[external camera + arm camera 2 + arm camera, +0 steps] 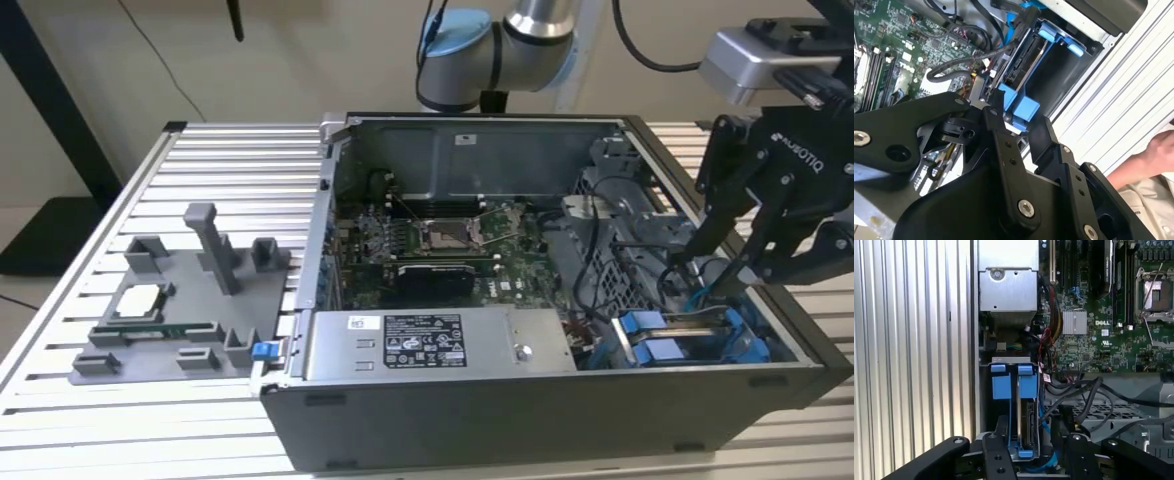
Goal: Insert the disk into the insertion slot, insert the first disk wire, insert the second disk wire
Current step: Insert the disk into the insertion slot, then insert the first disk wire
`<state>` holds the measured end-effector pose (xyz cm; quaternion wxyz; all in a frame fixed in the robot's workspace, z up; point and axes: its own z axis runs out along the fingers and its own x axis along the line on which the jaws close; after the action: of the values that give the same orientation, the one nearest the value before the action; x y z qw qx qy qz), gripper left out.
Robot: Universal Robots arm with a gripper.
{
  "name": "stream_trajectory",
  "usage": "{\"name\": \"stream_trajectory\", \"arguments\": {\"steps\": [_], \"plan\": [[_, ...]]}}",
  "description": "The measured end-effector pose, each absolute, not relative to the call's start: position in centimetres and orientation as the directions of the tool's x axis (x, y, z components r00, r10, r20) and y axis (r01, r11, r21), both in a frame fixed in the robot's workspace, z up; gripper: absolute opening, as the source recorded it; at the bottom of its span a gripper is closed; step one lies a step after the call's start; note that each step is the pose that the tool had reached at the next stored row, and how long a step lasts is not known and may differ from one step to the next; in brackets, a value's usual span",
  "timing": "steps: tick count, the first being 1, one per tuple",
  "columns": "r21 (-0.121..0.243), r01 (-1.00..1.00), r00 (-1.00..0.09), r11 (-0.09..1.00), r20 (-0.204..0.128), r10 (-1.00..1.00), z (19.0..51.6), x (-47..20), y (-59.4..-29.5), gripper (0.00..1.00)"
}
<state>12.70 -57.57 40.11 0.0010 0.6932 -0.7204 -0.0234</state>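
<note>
Disk (1027,422) in its blue frame is seen seated in the slot (1011,360) at a corner of the computer case (534,410), so the insertion step is judged finished or nearly so. The gripper (714,272) is held partly open over the disk's end, fingers (997,456) to either side and nothing gripped; contact cannot be told.

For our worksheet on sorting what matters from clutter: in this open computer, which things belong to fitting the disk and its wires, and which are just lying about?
Belong to the job:
gripper
disk in its blue carrier
drive cage
black cables beside the cage

Just lying about:
power-supply box
motherboard
grey fixture
person's hand
</note>
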Motion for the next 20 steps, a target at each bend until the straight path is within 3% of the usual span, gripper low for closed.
{"name": "stream_trajectory", "arguments": {"steps": [16, 20], "plan": [[0.033, -0.999, -0.039, 0.038, -0.033, -0.999, 40.1, 12.2, -56.4, 1.0], [0.027, -0.999, -0.038, 0.036, -0.067, -0.997, 39.9, 12.2, -56.0, 1.0]]}}
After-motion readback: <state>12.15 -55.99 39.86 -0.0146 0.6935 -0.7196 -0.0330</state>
